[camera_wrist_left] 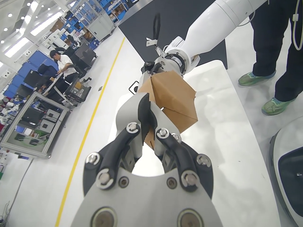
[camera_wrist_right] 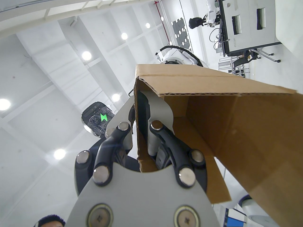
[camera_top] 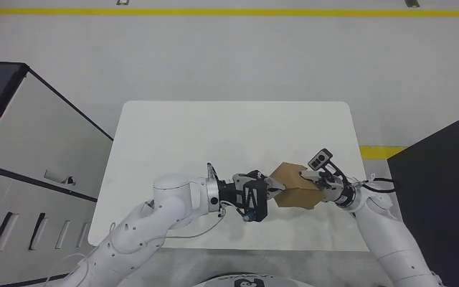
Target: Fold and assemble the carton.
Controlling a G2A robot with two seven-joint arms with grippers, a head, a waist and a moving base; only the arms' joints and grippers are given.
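Observation:
A small brown carton [camera_top: 295,186] hangs tilted above the front right part of the white table [camera_top: 215,136], held between both arms. My left gripper [camera_top: 275,189] is shut on the carton's edge [camera_wrist_left: 151,121] nearest it; the carton body [camera_wrist_left: 174,95] rises beyond its fingers. My right gripper [camera_top: 310,179] is shut on a wall of the carton [camera_wrist_right: 139,128] at the opposite end. In the right wrist view the carton's open end [camera_wrist_right: 213,119] faces the camera, with a flap [camera_wrist_right: 213,180] hanging loose.
A grey cabinet [camera_top: 36,136] stands to the table's left and a black panel [camera_top: 430,179] to its right. A person's legs [camera_wrist_left: 272,48] stand beside the table's front right corner. Most of the table's top lies bare behind the arms.

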